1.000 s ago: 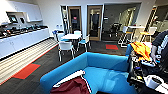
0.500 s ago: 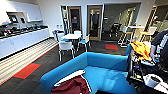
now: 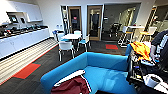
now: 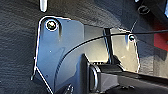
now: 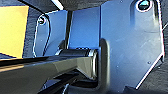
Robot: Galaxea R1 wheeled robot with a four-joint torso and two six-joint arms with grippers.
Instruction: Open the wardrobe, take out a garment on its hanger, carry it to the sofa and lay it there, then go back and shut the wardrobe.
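The bright blue sofa (image 3: 107,63) takes up the lower middle of the head view, its curved backrest towards the room. On the seat at its near left end lies the garment (image 3: 73,88), a maroon jacket spread flat with one white sleeve (image 3: 69,77) along its upper edge. The hanger is hidden under the cloth. Nothing is touching the jacket. The left wrist view looks past the robot's own dark plate onto dark carpet (image 4: 17,45). The right wrist view shows dark carpet with a yellow patch (image 5: 12,30).
A person (image 3: 160,47) stands at the right edge beside a dark cart (image 3: 140,75) with an orange cloth (image 3: 141,50) on it. White chairs (image 3: 65,47) and a round table (image 3: 71,36) stand beyond the sofa. A white kitchen counter (image 3: 22,41) runs along the left wall.
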